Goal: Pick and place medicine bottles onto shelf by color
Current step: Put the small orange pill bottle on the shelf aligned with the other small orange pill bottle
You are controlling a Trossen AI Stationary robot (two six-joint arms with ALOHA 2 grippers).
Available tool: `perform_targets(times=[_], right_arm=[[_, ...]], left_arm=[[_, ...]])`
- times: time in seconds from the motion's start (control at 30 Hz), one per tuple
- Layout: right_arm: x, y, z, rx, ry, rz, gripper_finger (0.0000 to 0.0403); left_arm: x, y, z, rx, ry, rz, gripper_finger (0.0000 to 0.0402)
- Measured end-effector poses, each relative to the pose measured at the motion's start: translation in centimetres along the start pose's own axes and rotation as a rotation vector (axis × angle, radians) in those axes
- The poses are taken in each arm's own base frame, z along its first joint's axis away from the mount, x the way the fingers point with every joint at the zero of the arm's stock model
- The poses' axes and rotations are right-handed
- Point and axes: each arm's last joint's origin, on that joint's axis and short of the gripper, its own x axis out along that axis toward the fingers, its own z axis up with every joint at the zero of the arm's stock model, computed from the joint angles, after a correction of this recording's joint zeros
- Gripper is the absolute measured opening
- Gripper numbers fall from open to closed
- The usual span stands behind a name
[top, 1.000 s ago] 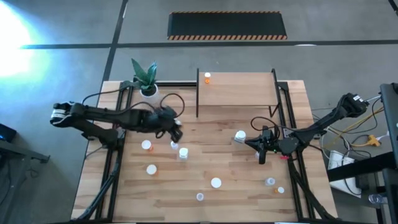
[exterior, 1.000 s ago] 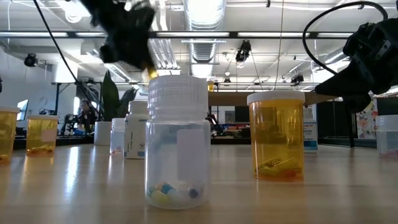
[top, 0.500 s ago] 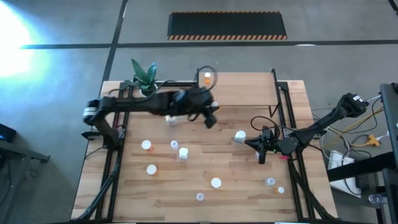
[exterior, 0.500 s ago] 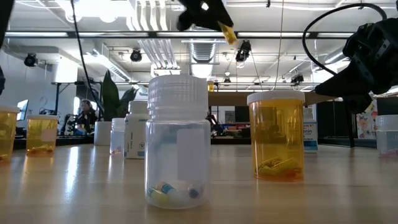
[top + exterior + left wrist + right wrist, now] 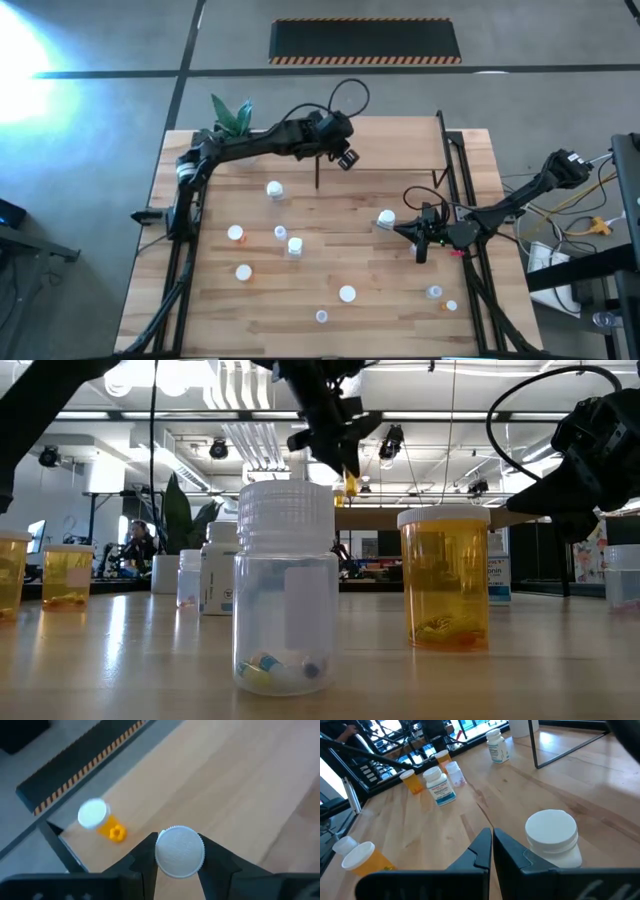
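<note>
Two arms work over the wooden tabletop [image 5: 400,270], and the shelf [image 5: 400,145] at its far edge serves as the landmark here. The left gripper [image 5: 345,157] hangs over the shelf's left end, its arm stretched across from the plant [image 5: 232,115] side. In the left wrist view its fingers [image 5: 142,855] pinch a white-capped bottle [image 5: 179,851] from both sides, the cap facing the camera and the light board of the shelf [image 5: 225,785] below it. On that board, near the shelf's left back corner, stands an orange bottle [image 5: 100,819] with a white cap, apart from the held one. In the low view the left gripper [image 5: 340,445] shows high above the table with something orange at its tip.

The right gripper [image 5: 422,238] waits in front of the shelf's right end, low over the table, its fingers [image 5: 485,847] pressed together and holding nothing. A wide white bottle [image 5: 386,218] stands just beside it, toward the shelf; the right wrist view shows this bottle [image 5: 555,840] close by the fingertips, though whether they touch I cannot tell.

The other medicine bottles stand scattered on the table in front of the shelf: a group [image 5: 280,235] well in front of its left end, and a few more [image 5: 440,295] near the table's front right. In the low view a clear bottle [image 5: 285,590] with pills and an orange bottle [image 5: 445,578] stand nearest the camera.
</note>
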Motion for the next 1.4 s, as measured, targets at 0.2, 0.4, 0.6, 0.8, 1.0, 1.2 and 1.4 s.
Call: perform_targets(times=[0.2, 0.4, 0.6, 0.8, 1.0, 1.2, 1.4], right_arm=[[0.0, 0.0, 0.0, -0.001, 0.001, -0.001, 0.0009], [0.0, 0.0, 0.0, -0.002, 0.002, -0.001, 0.0009], [0.0, 0.0, 0.0, -0.003, 0.003, -0.002, 0.0009], [0.0, 0.0, 0.0, -0.003, 0.003, -0.002, 0.0009], [0.0, 0.0, 0.0, -0.003, 0.004, -0.002, 0.0009], [0.0, 0.0, 0.0, -0.003, 0.004, -0.002, 0.0009], [0.0, 0.0, 0.0, -0.005, 0.004, -0.002, 0.0009]], left_arm=[[0.7, 0.3, -0.9, -0.007, 0.047, 0.019, 0.0100], [1.4, 0.8, -1.7, -0.004, 0.077, 0.037, 0.0101], [1.6, 1.1, -1.6, -0.029, 0.077, 0.046, 0.0102], [1.8, 1.6, -1.7, -0.036, 0.080, 0.057, 0.0106], [2.0, 1.8, -1.7, -0.040, 0.081, 0.062, 0.0147], [2.0, 1.9, -1.6, -0.038, 0.079, 0.063, 0.0197], [0.8, 2.3, -1.1, -0.020, 0.056, 0.056, 0.0216]])
